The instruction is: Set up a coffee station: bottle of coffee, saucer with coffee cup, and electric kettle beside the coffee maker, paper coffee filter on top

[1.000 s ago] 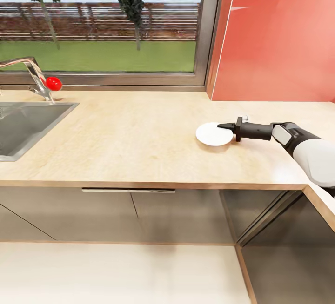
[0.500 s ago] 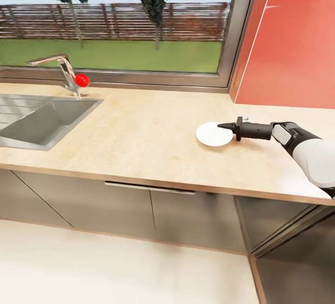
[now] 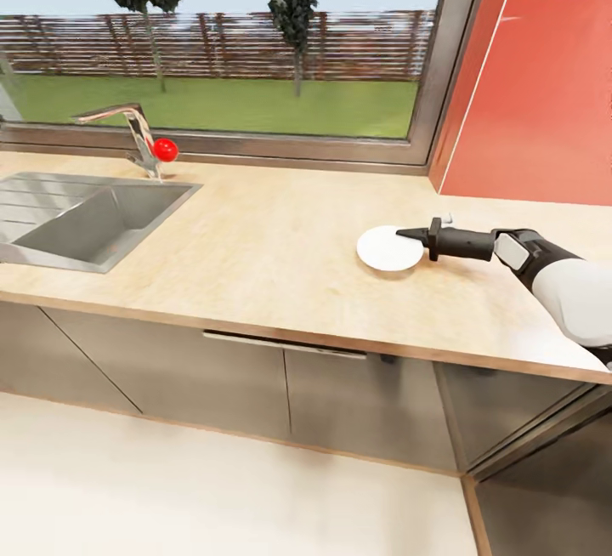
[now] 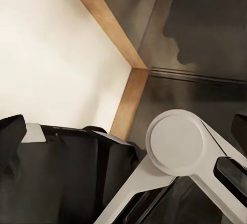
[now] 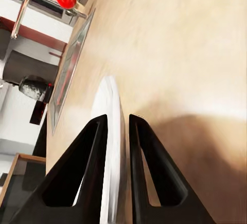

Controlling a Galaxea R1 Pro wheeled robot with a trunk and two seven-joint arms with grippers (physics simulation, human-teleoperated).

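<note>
While our right tool (image 3: 405, 235) gripped the white saucer (image 3: 387, 247) by its rim, the plate hung over the wood-grain bench (image 3: 272, 250). We could tell our left tool was empty.

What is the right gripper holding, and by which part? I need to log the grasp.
The right gripper holds the saucer by its rim, one finger on each face.

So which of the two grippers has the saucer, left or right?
The right gripper: its two black fingers are shut on the white saucer's rim, over the kitchen countertop. The left gripper hangs by the robot's own body, near the floor.
</note>
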